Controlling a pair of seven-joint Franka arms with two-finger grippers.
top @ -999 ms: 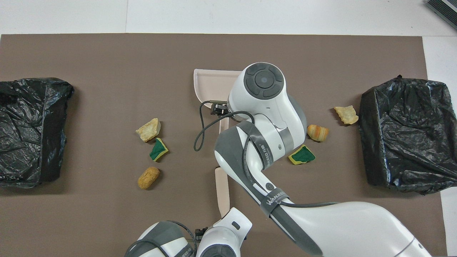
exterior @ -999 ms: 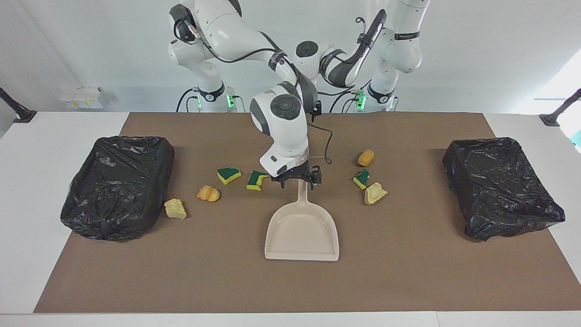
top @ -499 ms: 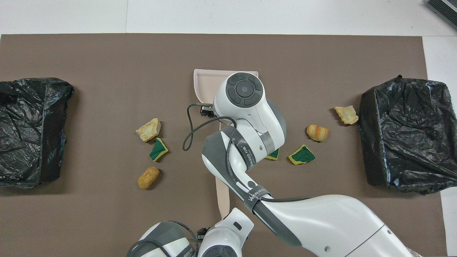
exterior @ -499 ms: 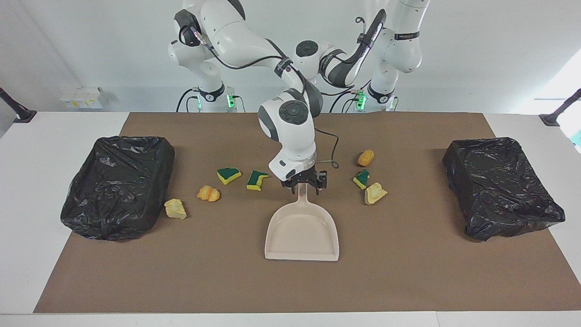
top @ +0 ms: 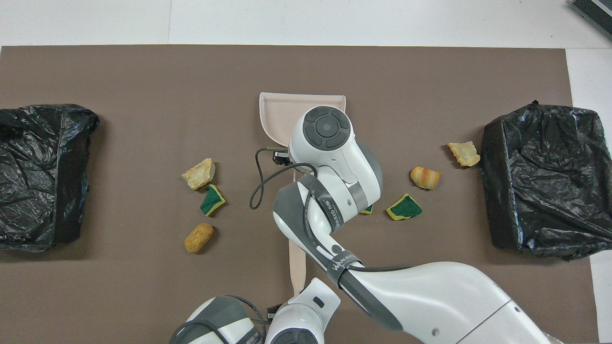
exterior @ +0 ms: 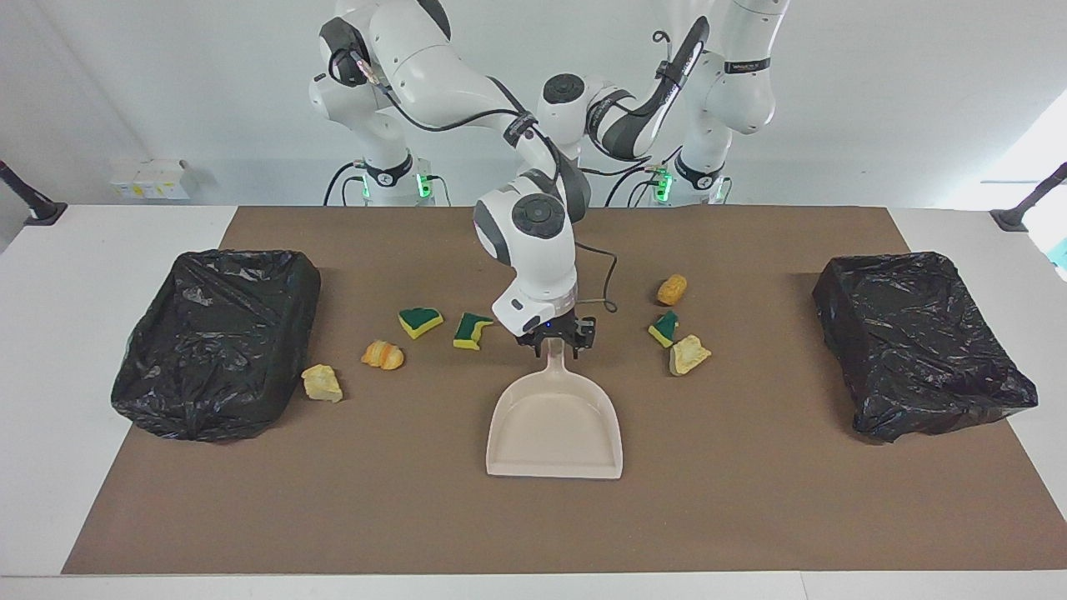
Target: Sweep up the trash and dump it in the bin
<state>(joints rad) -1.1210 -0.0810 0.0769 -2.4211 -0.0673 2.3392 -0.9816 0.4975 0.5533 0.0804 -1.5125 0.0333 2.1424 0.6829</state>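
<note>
Left pincer (top: 300,296), cut off at the frame's bottom edge, is closed; a pale flat stick (top: 296,258) ends under it. Right pincer (exterior: 557,343) sits at the beige plastic dustpan's (exterior: 554,425) handle, mid-frame; I cannot tell if it grips. Seven small green, yellow and orange trash scraps (exterior: 421,321) lie beside it, one half hidden under the arm. Bare brown mat (exterior: 533,525) surrounds them.
</note>
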